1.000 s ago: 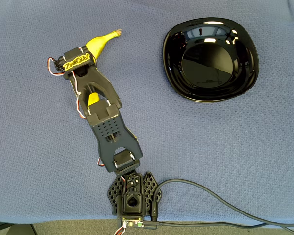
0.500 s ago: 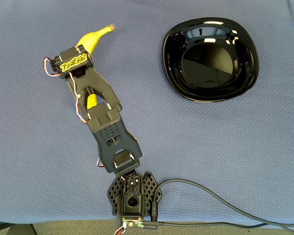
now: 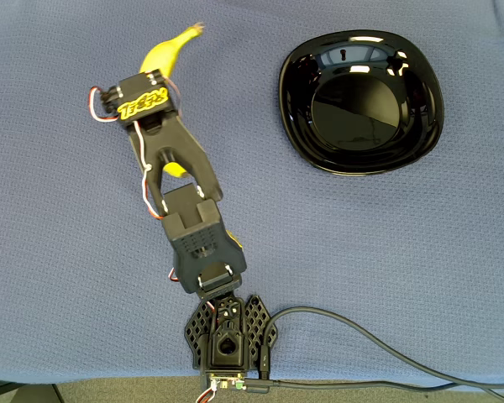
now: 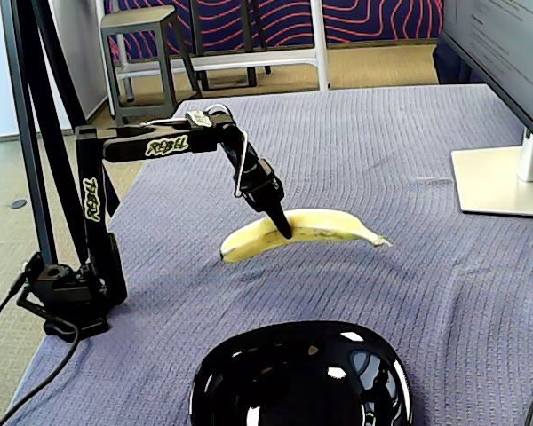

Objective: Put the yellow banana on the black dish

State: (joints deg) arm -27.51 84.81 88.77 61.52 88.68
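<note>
The gripper (image 4: 282, 226) is pinching the yellow banana (image 4: 324, 227) near the middle of its length, with the dark fingers (image 4: 278, 216) coming down onto it from above, and the fruit is sticking out on both sides of them. In the fixed view the banana is lying roughly level and appears to be hanging clear of the blue cloth (image 4: 409, 169), though the gap under it is hard to judge. The jaws are closed on the fruit.

From overhead, the arm (image 3: 172, 159) is covering most of the banana (image 3: 166, 52). Its stem end is poking out at about one o'clock from the wrist, and a small yellow patch is showing through the arm's frame lower down. The gripper itself is hidden under the wrist there.

The black dish (image 3: 294, 80) is sitting at roughly three o'clock from the banana, well apart from it, and it is holding nothing. In the fixed view its near edge is cut off by the bottom of the frame (image 4: 249, 364).

Yellow lettering is showing on the arm's wrist and upright links in both views, but it is too small to read with certainty.
</note>
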